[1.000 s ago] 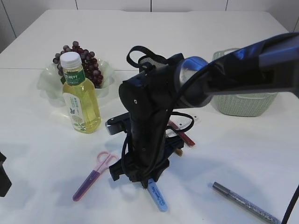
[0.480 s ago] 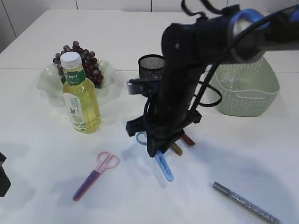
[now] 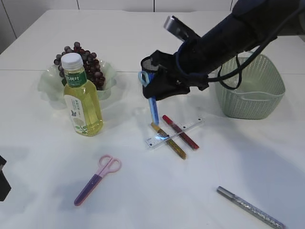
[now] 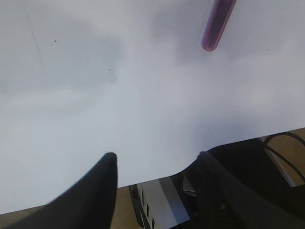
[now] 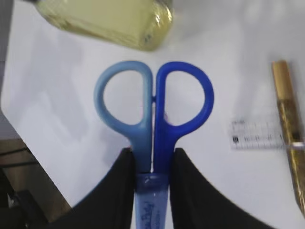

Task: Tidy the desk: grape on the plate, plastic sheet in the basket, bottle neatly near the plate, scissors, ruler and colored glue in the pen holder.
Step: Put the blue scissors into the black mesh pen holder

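Now, line by line:
Right claw (image 5: 151, 160): closed on the blue scissors (image 5: 153, 107) just below the handles, which point away from the wrist; in the exterior view the scissors hang blade-down above the desk, beside the black mesh pen holder (image 3: 151, 64).
Left claw (image 4: 157, 164): open, holding nothing, over the near edge of the desk (image 4: 119, 95).
Pink scissors (image 3: 95, 180): flat on the desk toward the near left.
Ruler (image 3: 174, 132): flat mid-desk, lying across the gold glue pen (image 3: 169, 141) and red glue pen (image 3: 180, 131).
Silver glue pen (image 3: 250, 207): near right corner.
Bottle (image 3: 82, 98): upright, just in front of the plate (image 3: 47, 81).
Grapes (image 3: 86, 64): on the plate.
Basket (image 3: 250, 88): right side, behind the arm.
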You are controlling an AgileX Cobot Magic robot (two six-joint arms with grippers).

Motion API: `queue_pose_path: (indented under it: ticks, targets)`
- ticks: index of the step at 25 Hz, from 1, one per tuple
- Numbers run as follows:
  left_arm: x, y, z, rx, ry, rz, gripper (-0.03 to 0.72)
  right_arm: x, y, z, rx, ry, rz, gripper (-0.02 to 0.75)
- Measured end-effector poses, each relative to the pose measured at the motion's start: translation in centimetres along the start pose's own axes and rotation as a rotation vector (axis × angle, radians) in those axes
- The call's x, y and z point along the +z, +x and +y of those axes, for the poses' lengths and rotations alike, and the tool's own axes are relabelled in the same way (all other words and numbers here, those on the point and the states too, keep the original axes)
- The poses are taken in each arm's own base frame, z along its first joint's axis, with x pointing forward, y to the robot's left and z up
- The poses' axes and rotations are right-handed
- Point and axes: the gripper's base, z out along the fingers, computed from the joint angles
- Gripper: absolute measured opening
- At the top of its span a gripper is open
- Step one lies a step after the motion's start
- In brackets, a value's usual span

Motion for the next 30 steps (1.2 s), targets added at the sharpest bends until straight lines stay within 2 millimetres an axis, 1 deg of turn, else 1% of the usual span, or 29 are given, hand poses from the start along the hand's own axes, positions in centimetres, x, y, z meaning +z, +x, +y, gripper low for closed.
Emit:
queue_pose_path:
  ticks: [4, 7, 14, 18, 21, 24, 27, 30]
  targets:
    - [0.0, 0.0, 0.0, -0.002, 0.003, 0.004, 0.384, -1.3, -2.1, 0.2, -0.052, -0.014, -0.129, 0.176]
    - [0.0, 0.1, -0.1, -0.005, 0.007, 0.014, 0.379, -1.7, -4.3, 0.1, -0.105, -0.011, -0.206, 0.176]
    - [0.0, 0.2, -0.2, -0.012, 0.018, 0.021, 0.374, -1.3, -9.1, -1.1, -0.243, 0.03, -0.357, 0.176]
    - [0.0, 0.2, -0.2, -0.013, 0.02, 0.023, 0.37, -0.9, -11.1, -2.0, -0.305, 0.076, -0.453, 0.176]
    - [0.0, 0.2, -0.2, -0.013, 0.019, 0.025, 0.369, -0.1, -12.1, -3.1, -0.34, 0.106, -0.493, 0.176]
    - [0.0, 0.2, -0.2, -0.013, 0.02, 0.025, 0.365, 1.1, -12.4, -4.3, -0.362, 0.131, -0.498, 0.176]
    - [0.0, 0.2, -0.2, -0.014, 0.021, 0.026, 0.364, 1.8, -12.6, -5.0, -0.41, 0.149, -0.505, 0.176]
    - [0.0, 0.3, -0.2, -0.014, 0.021, 0.028, 0.364, 2.0, -12.9, -5.2, -0.472, 0.169, -0.541, 0.176]
